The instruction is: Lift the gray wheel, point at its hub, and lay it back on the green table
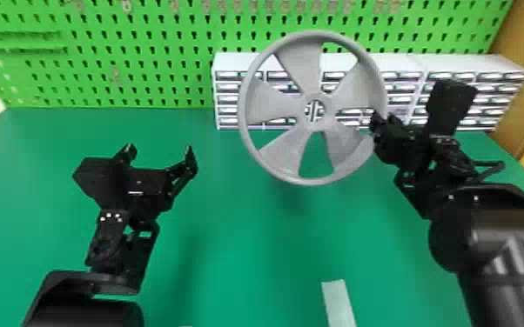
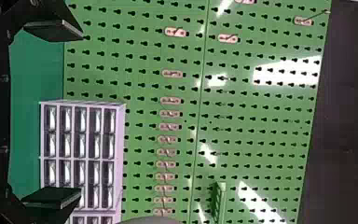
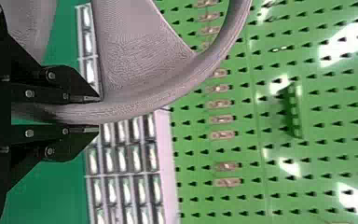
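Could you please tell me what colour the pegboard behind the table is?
The pegboard is green with dark holes, best seen in the left wrist view.

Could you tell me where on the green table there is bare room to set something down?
Bare green table shows between the left gripper and the pale strip, and at the back left between that gripper and the pegboard. The right is crowded: the right gripper holds the gray wheel before the drawer units.

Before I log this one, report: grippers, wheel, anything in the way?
Right gripper shut on wheel. Left gripper open, empty. Wheel held above table, drawers behind it.
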Motion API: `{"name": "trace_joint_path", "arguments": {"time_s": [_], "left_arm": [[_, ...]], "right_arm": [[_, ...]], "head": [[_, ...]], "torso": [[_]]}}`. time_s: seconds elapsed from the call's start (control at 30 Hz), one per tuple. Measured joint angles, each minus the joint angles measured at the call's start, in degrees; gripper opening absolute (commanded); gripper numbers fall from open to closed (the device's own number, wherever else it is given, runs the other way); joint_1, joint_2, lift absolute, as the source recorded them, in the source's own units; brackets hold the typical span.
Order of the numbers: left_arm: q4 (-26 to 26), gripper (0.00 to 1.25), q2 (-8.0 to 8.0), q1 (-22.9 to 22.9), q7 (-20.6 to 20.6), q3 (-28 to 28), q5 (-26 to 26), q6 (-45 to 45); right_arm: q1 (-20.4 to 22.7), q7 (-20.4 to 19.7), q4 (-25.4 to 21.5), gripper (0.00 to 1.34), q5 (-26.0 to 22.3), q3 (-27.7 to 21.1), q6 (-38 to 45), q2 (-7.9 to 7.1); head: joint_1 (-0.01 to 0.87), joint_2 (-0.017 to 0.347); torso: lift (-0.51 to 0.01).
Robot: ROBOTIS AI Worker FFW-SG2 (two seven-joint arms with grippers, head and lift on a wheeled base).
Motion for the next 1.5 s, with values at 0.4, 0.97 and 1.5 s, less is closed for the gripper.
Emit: {"name": "trace_joint_path", "arguments": {"time_s": [0.4,0.97,1.5], "left_arm": [[0.00,1.13,-0.06,0.17,0.08,-0.18,0.30,0.00],[0.00,1.13,-0.06,0.74,0.03,-1.61,1.49,0.00],[-8.63,1.13,1.96,2.86,-2.56,-6.67,4.43,4.40]], "right_arm": [[4.34,0.00,1.50,0.12,4.39,1.22,-20.32,0.38],[5.99,-1.35,6.22,0.12,6.50,2.09,-29.43,0.32],[3.60,-2.25,6.23,0.12,7.59,2.47,-28.77,-1.08]], "head": [[0.692,0.048],[0.692,0.048],[0.692,0.048]], "torso": [[-0.093],[-0.093],[-0.093]]}}
